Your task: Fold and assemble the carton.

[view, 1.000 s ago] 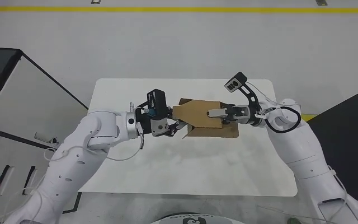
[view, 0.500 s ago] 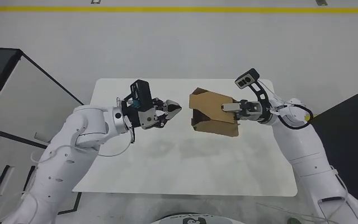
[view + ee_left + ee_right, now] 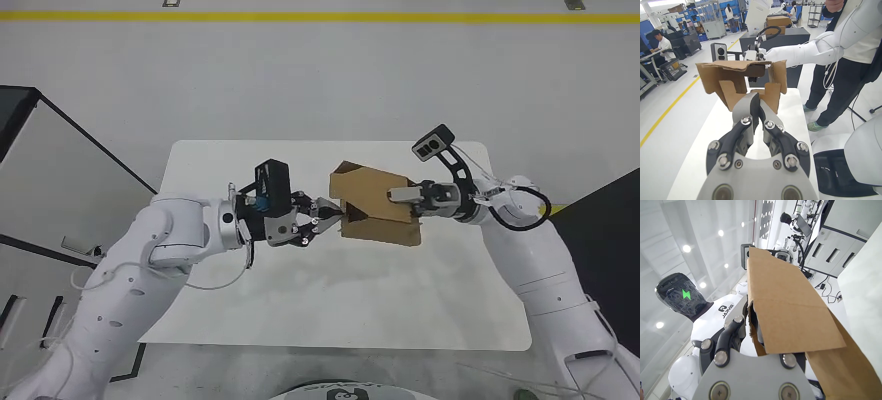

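Note:
A brown carton (image 3: 375, 200) is held above the white table (image 3: 350, 300), its open end turned toward the left arm. My right gripper (image 3: 402, 194) is shut on the carton's wall, which runs between its fingers (image 3: 738, 323) in the right wrist view, with the carton (image 3: 783, 306) stretching away from them. My left gripper (image 3: 328, 212) is at the open end with its pads pressed together. In the left wrist view the left gripper (image 3: 755, 98) has its tips at two notched lower flaps (image 3: 772, 94), while a top flap (image 3: 728, 66) hangs over the opening.
A black frame with a glass panel (image 3: 60, 150) stands off the table's left side. A dark surface (image 3: 610, 220) lies off the right side. The table's near half is bare.
Half a second ago the left gripper was drawn back from the carton with its fingers shut. It has since moved right to the carton's open end and stayed shut. The right gripper shifted the carton slightly left.

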`<move>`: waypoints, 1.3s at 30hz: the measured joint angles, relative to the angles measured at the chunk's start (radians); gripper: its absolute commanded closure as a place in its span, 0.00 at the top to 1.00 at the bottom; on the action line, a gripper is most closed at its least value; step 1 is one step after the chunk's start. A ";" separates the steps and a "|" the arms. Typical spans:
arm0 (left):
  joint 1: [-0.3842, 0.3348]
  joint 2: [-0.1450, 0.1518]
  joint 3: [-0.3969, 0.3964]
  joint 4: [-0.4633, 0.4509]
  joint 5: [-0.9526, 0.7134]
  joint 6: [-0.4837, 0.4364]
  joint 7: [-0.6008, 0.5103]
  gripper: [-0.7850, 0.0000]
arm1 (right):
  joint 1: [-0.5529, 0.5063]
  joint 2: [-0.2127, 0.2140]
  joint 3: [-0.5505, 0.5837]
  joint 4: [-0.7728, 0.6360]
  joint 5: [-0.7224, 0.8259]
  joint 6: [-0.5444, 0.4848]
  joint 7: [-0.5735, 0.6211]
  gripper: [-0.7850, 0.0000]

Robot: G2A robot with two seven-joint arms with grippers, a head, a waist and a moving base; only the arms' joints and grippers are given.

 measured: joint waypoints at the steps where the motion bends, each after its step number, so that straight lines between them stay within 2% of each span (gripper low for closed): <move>1: -0.003 -0.001 0.004 0.001 0.000 -0.001 0.000 0.00 | 0.000 -0.001 -0.003 -0.002 0.000 0.000 0.001 0.00; 20: -0.027 -0.009 0.046 0.009 -0.004 -0.010 -0.010 0.00 | 0.001 -0.012 -0.028 -0.018 -0.023 0.019 -0.003 0.00; 33: 0.017 0.003 -0.054 0.008 -0.004 0.004 0.025 0.00 | -0.010 -0.013 0.006 0.023 0.023 0.008 0.024 0.00; 39: 0.032 0.006 -0.069 0.004 -0.003 0.000 0.027 0.00 | -0.012 -0.014 0.016 0.029 0.035 0.006 0.031 0.00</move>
